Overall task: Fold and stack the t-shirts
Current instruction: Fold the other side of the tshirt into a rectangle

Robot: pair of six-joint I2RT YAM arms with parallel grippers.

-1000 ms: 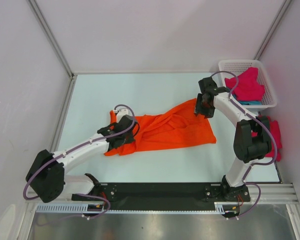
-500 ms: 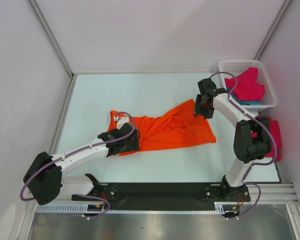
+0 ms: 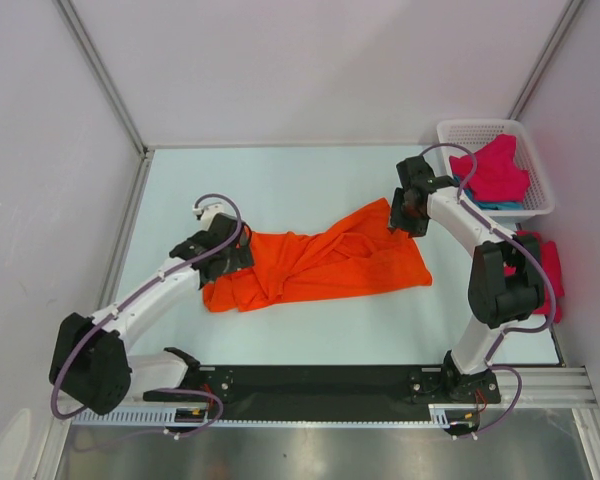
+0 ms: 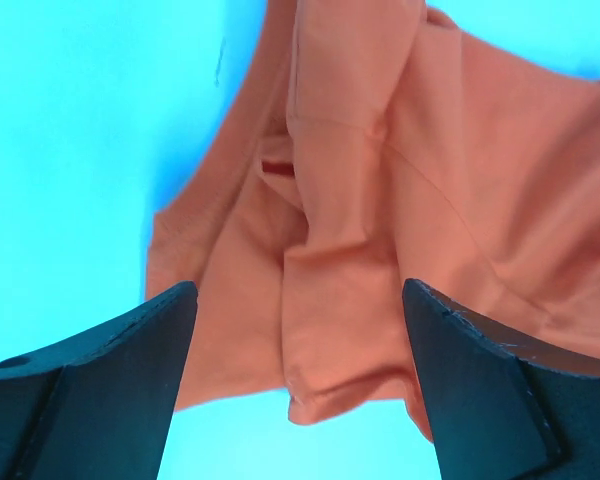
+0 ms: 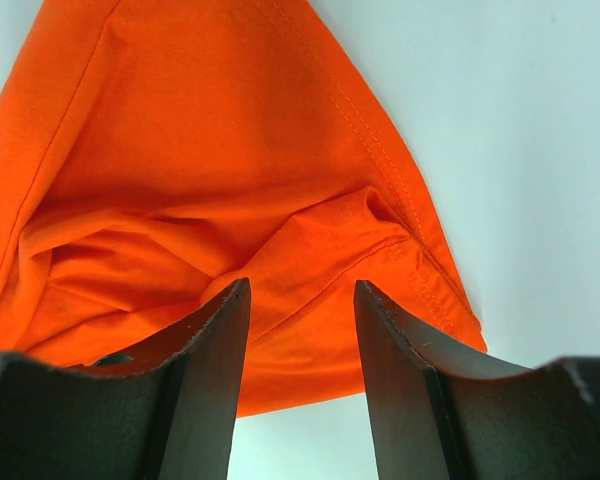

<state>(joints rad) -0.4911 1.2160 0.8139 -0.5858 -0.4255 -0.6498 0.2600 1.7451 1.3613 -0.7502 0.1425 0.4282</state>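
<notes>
A bright orange t-shirt lies crumpled and partly spread in the middle of the table. My left gripper hovers over its left end, jaws wide open and empty. In the left wrist view the left gripper frames a folded ridge of orange t-shirt. My right gripper hangs over the shirt's far right corner. The right wrist view shows the right gripper open, with the hemmed corner of the orange t-shirt under the gap.
A white mesh basket stands at the back right, holding a magenta-red t-shirt over a teal one. Another magenta-red t-shirt lies at the table's right edge behind the right arm. Walls close in the table.
My left gripper opened, let go of the shirt's left end and drew back to the left. The cloth there has settled lower on the table. The right arm has not moved.
</notes>
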